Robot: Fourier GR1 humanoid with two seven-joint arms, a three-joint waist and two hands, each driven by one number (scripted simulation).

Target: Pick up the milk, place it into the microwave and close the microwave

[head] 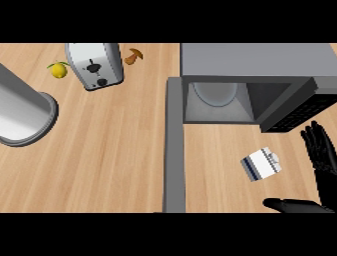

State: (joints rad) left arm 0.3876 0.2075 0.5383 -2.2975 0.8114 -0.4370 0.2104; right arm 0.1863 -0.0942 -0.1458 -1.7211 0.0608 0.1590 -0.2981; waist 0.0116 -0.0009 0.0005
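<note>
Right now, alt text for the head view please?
A milk carton lies on the wooden counter in front of an open microwave, whose door swings out toward the viewer. The robot's open right hand is just right of the carton, not touching it. A toaster, lemon and steel cylinder sit at left.

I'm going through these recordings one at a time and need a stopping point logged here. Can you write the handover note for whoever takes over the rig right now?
Right hand: open, fingers straight, just right of the milk, not touching it.
Left hand: not in view.
Milk: lying on the wooden counter in front of the microwave, to the right of its door.
Microwave: door swung wide open, cavity holds only its round plate.
Done: nothing beyond the approach; the milk is not gripped.
Left: grasp the milk, set it inside the microwave, close the door.
</note>
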